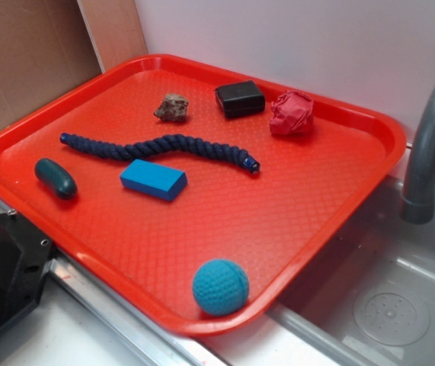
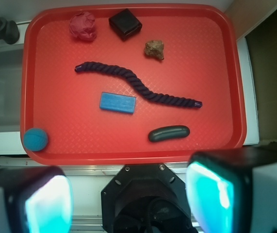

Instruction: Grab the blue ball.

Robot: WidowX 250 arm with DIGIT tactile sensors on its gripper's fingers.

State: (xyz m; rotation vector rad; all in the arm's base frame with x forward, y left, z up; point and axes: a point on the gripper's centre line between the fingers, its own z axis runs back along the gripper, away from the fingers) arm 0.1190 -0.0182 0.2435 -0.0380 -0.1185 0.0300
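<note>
The blue ball (image 1: 220,287) is a teal crocheted sphere resting in the near right corner of the red tray (image 1: 293,221). In the wrist view the ball (image 2: 35,139) sits at the tray's lower left corner. My gripper (image 2: 128,201) hangs high above the robot base, off the tray's near edge, well apart from the ball. Its jaws stand wide apart with nothing between them; a teal pad (image 2: 210,196) shows at the left and at the right. The gripper does not show in the exterior view.
On the tray lie a flat blue block (image 1: 154,179), a dark-teal capsule (image 1: 55,178), a dark blue rope (image 1: 160,148), a rock (image 1: 172,107), a black box (image 1: 240,98) and a red crumpled wad (image 1: 291,113). A grey faucet (image 1: 429,145) and sink (image 1: 385,305) are at the right.
</note>
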